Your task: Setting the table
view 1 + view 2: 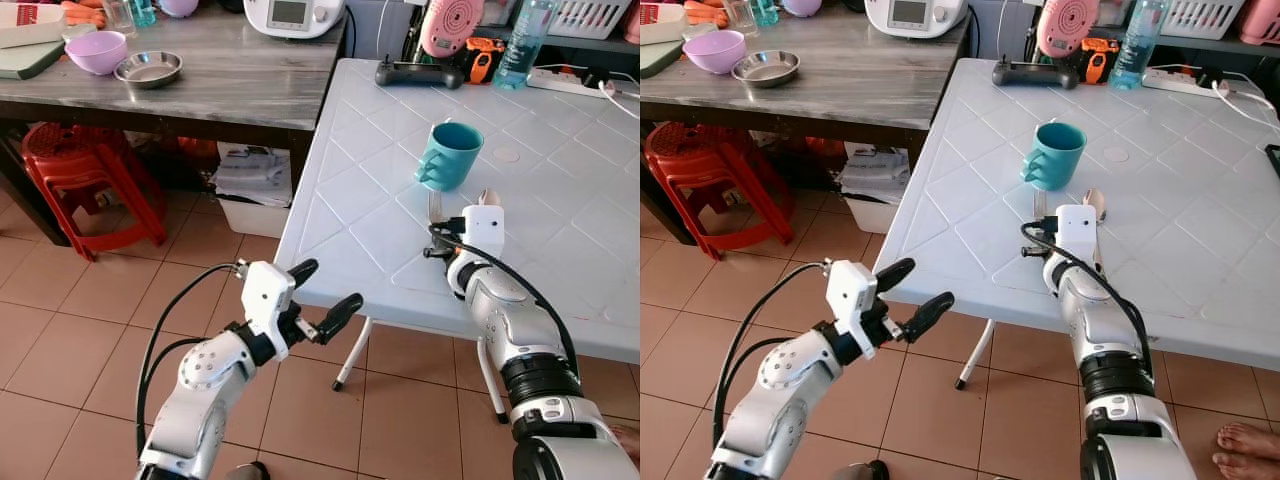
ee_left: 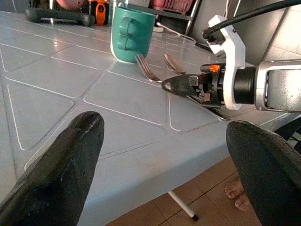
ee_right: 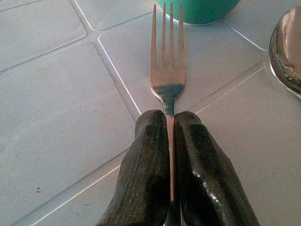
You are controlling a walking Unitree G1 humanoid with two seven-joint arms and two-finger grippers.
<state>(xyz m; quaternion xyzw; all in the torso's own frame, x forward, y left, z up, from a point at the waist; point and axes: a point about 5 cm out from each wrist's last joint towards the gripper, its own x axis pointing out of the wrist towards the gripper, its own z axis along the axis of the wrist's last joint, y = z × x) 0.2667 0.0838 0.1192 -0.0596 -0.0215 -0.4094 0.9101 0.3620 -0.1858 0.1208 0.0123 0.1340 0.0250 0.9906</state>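
The right claw point(image 3: 170, 141) is squeezed tight on the handle of a fork point(image 3: 167, 61). The fork lies flat on the white bench point(image 1: 350, 220), with its prongs pointing at a teal mug point(image 1: 449, 155). The prong tips come very near the bottom of the mug — I cannot tell if they touch it. A shiny spoon point(image 3: 287, 49) lies just beside the fork, on the robot's right side. The right arm rests low over the front part of the bench.

The left claw point(image 1: 322, 296) hangs in the air off the front left corner of the white bench, above the tiled floor point(image 1: 80, 320). Its two black fingers point(image 2: 61, 165) are spread wide apart and hold nothing.

At the far end of the white bench are a black remote point(image 1: 418, 72), a clear bottle point(image 1: 522, 42) and a white power strip point(image 1: 565, 82). To the left is a grey wooden bench point(image 1: 240, 85) with a purple bowl point(image 1: 97, 51) and a metal dish point(image 1: 148, 69) on it — a red stool point(image 1: 85, 175) stands under it. A person's bare toes point(image 1: 1248, 440) show on the floor by the right arm.
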